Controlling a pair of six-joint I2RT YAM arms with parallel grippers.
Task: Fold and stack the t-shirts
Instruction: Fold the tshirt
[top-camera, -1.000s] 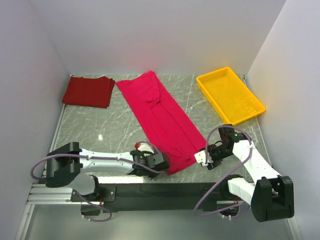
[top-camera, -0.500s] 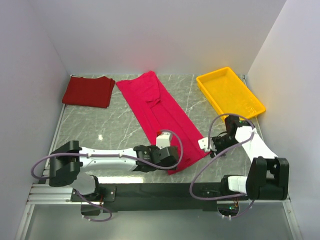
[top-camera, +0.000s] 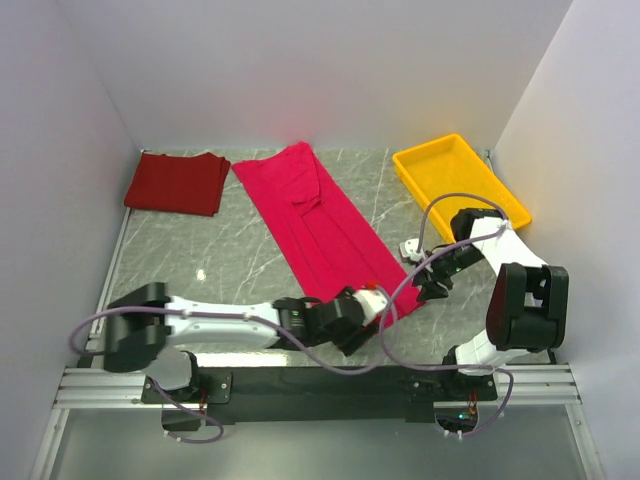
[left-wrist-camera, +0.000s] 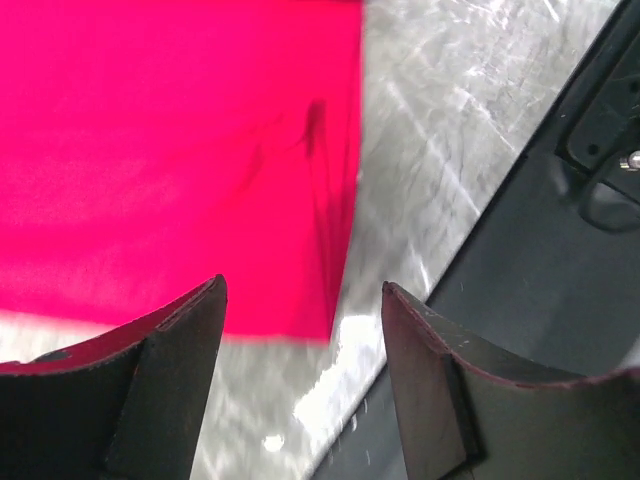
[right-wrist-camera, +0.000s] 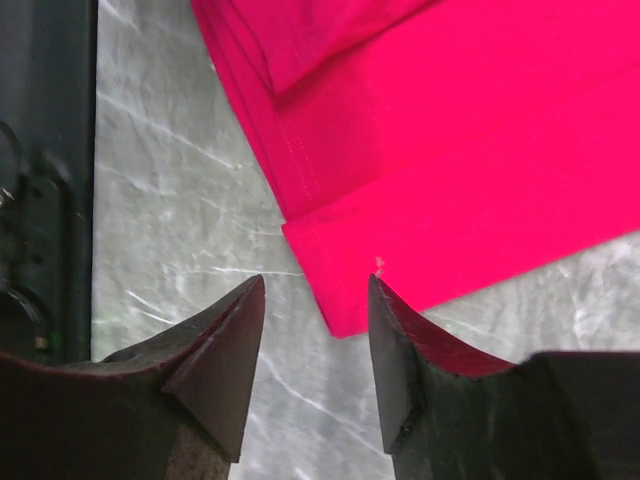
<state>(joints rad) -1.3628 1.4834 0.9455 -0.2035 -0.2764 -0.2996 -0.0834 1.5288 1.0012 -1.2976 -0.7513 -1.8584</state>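
Note:
The crimson t-shirt (top-camera: 320, 220) lies folded into a long strip, running diagonally from the back middle of the table to the near edge. The darker maroon t-shirt (top-camera: 178, 183) sits folded at the back left. My left gripper (top-camera: 368, 305) hovers over the crimson shirt's near hem, open, and the left wrist view shows a hem corner (left-wrist-camera: 325, 320) below its (left-wrist-camera: 303, 286) empty jaws. My right gripper (top-camera: 428, 283) is open just beside the hem's right corner. That corner (right-wrist-camera: 340, 322) lies on the table between the right gripper's (right-wrist-camera: 315, 282) fingers, and nothing is held.
A yellow tray (top-camera: 400, 162) stands at the back right, just beyond the right arm's elbow. The black base rail (top-camera: 330, 382) runs along the near edge and shows in both wrist views. White walls close in the grey marbled table (top-camera: 200, 260).
My left arm has swept right along the near edge and now reaches over the crimson shirt's hem. My right gripper has moved away from the near edge toward the hem's right corner.

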